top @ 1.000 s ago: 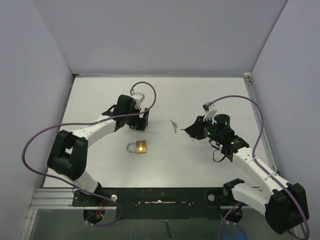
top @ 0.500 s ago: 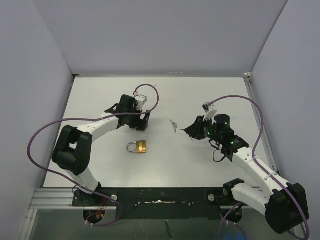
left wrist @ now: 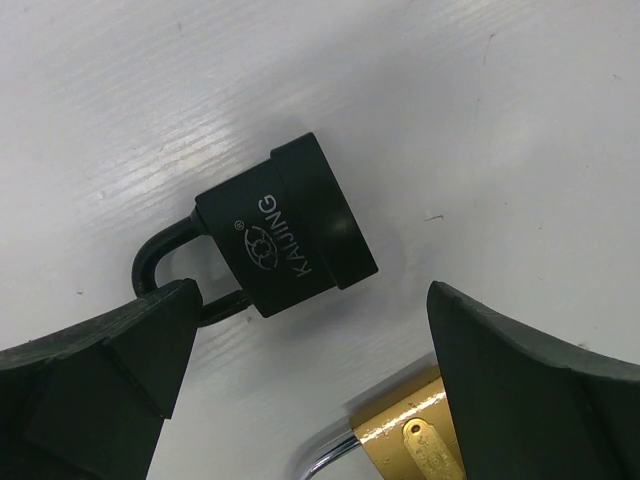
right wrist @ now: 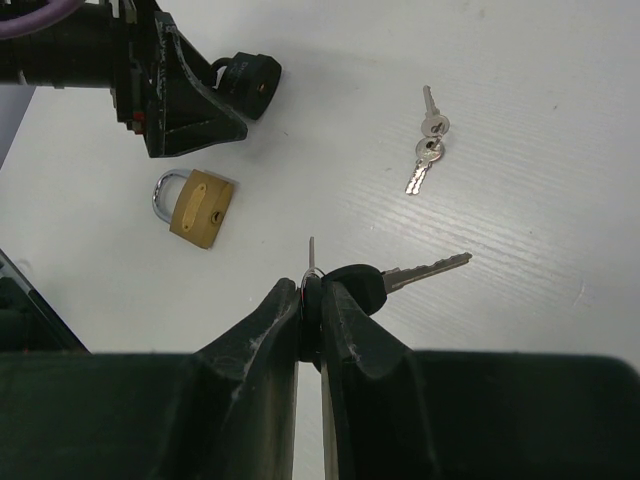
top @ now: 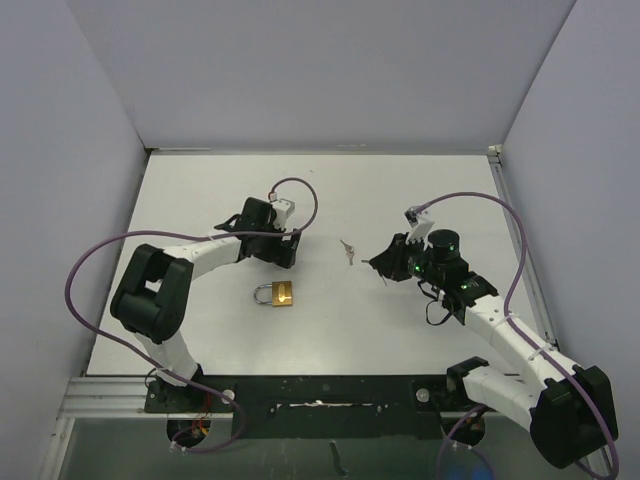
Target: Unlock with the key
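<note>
The table (top: 200, 200) carries two locks and a loose pair of keys. I take the brass lock (top: 283, 295) as the mark for everything else.

The left gripper (top: 283, 250) hangs just beyond the brass lock, its jaws spread wide and holding nothing. The wrist view shows why it sits there: the fingers stand either side of the black lock (left wrist: 285, 235), which lies flat with its shackle closed. This looks like a set-up to pinch the lock's body and steady it for the key.

The right gripper (right wrist: 312, 300) waits well to the right of the brass lock. Its jaws are clamped on the black-headed key (right wrist: 358, 283) at the ring end, so the blade sticks out free to one side. Probably the blade is left bare so it can enter a keyhole.

The spare keys (right wrist: 428, 150) lie untouched, right of the brass lock and a little beyond it. The brass lock itself lies flat, keyhole end towards the right arm.
</note>
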Robot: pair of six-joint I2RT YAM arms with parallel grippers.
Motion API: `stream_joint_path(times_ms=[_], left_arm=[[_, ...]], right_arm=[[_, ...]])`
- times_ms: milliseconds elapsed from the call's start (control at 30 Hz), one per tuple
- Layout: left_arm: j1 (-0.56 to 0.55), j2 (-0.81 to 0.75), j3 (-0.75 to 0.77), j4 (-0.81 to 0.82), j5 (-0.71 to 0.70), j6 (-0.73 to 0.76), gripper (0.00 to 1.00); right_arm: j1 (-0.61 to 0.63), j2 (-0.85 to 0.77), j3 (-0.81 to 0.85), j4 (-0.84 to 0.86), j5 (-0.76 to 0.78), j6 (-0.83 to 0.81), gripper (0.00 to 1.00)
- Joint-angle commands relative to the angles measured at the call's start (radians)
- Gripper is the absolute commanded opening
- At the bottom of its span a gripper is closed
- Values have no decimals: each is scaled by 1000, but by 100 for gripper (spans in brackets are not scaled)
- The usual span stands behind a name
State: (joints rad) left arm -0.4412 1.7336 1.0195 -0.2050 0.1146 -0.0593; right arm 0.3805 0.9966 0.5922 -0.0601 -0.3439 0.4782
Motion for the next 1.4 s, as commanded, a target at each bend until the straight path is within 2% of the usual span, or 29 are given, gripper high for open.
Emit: stream_joint_path(times_ms=[0,500,1033,1367], left_arm=[[7,17,1,80,25,-5,97],[-26,12,-23,51,55,-47,97],[-62,-14,-13,-18,-44,-68,97],[-62,-125,-40,-27,-66,-79,97]], right_arm=[[3,-19,4,57,-7,-6,0],[4,-5,4,65,-9,-3,0],[3,-21,-3,67,-15,0,0],[6,93,91,55,-42,-21,0]])
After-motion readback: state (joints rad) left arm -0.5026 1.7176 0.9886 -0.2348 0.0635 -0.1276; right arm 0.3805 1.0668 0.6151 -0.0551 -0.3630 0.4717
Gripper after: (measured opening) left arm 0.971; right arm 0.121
